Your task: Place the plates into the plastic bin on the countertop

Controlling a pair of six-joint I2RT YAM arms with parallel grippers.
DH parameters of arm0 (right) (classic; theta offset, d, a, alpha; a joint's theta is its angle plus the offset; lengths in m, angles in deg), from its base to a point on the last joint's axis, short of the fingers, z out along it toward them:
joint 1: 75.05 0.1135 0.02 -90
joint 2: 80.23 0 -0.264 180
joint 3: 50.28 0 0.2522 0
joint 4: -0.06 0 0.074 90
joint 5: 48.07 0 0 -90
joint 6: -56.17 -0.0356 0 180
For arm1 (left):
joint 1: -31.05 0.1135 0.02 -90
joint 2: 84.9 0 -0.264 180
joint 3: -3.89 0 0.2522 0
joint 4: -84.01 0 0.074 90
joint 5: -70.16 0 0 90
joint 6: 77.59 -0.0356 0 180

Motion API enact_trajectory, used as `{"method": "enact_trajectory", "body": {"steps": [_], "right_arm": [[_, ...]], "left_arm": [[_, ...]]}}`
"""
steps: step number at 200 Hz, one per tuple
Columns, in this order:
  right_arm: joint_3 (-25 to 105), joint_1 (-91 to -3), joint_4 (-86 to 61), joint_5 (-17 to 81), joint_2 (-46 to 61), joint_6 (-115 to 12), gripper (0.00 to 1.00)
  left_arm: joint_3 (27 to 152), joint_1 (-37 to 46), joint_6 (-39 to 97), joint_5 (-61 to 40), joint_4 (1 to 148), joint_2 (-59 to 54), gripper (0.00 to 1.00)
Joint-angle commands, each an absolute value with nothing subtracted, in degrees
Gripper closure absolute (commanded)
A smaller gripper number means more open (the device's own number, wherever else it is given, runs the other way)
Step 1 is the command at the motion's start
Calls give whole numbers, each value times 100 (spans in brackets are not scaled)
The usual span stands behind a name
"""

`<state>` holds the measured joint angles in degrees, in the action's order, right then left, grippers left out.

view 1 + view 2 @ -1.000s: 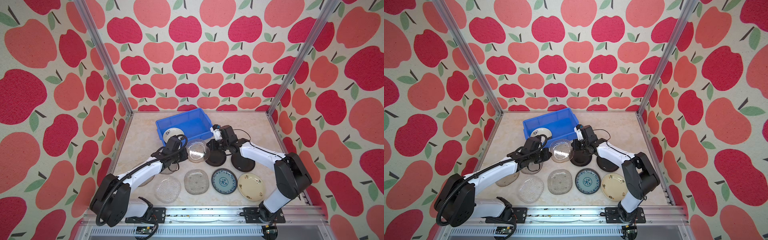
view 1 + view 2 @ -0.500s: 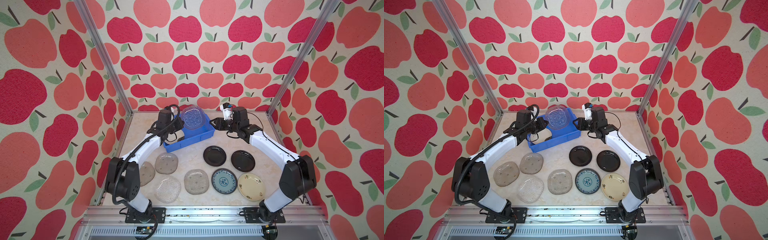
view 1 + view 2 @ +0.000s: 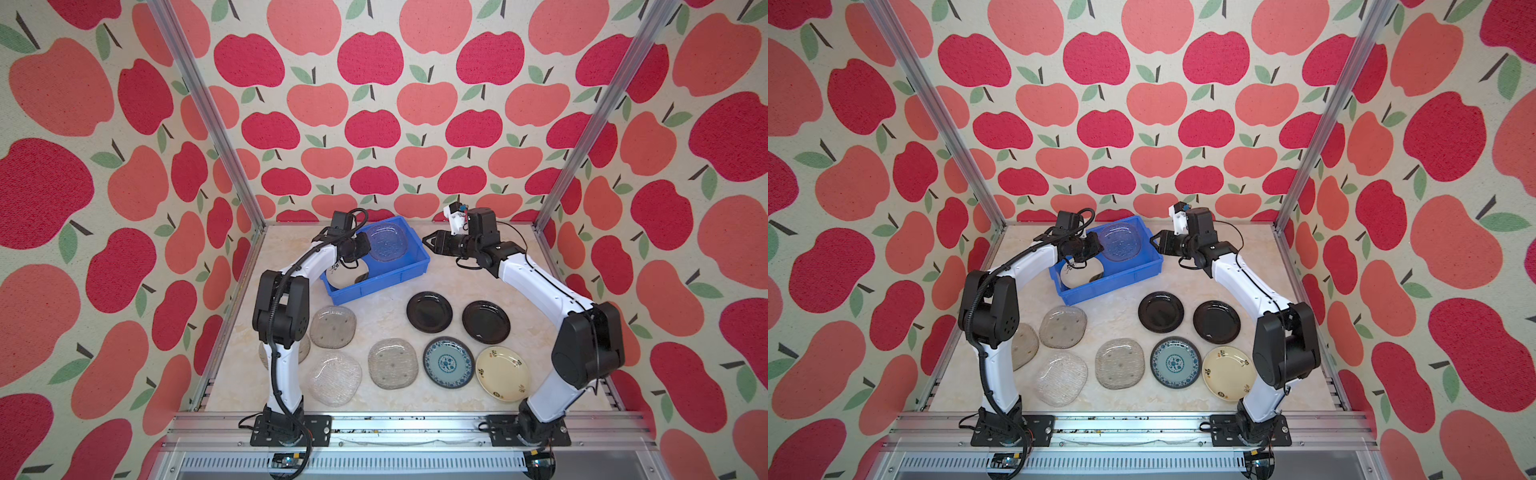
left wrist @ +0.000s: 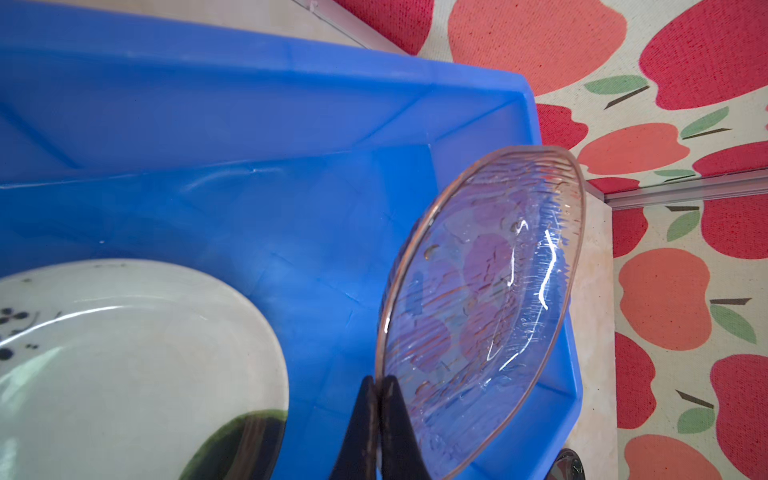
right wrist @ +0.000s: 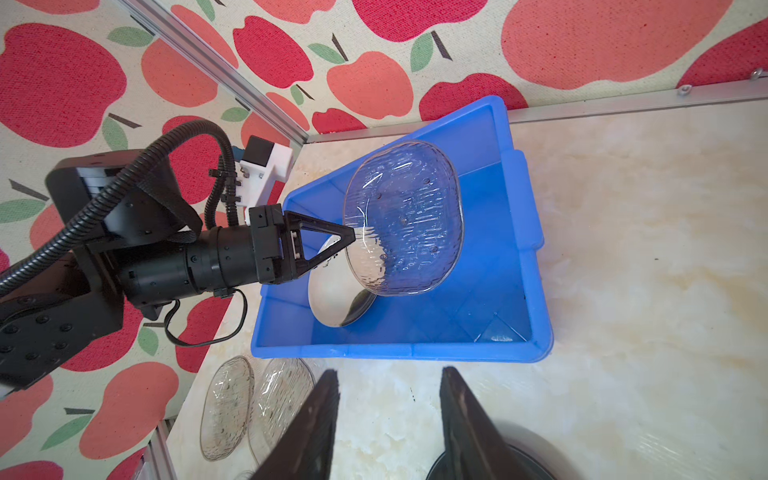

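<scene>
Left gripper (image 5: 353, 239) clamps plate (image 5: 403, 216) above bin (image 5: 395, 353) — perhaps touching; right gripper (image 5: 390, 372) parted.

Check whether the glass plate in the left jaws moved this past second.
Yes. The glass plate moved from beside the black plates rearward to over the blue bin.

White arm links (image 3: 536, 282), black joints (image 3: 586, 345), black corrugated cable (image 5: 166, 143), black tapered fingers (image 5: 320, 424).
</scene>
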<state>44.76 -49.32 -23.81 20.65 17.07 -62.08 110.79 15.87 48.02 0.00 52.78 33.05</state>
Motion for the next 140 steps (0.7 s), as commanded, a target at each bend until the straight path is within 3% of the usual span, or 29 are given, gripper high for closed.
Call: {"method": "enact_trajectory", "body": {"steps": [1, 111, 125, 140], "right_arm": [[4528, -4941, -2393, 1838, 1864, -6379, 57], [4048, -4775, -2465, 1968, 1658, -6295, 55], [4031, -4717, -2576, 2052, 1642, -6196, 52], [4027, -4656, -2709, 2181, 1608, -6097, 51]], "left_arm": [[11380, 1594, 4949, 117, 5039, 3641, 100], [12077, 1611, 4987, -6, 4659, 4568, 100], [12178, 1619, 4938, -9, 4578, 4599, 80], [12334, 1613, 4859, 2, 4479, 4656, 69]]}}
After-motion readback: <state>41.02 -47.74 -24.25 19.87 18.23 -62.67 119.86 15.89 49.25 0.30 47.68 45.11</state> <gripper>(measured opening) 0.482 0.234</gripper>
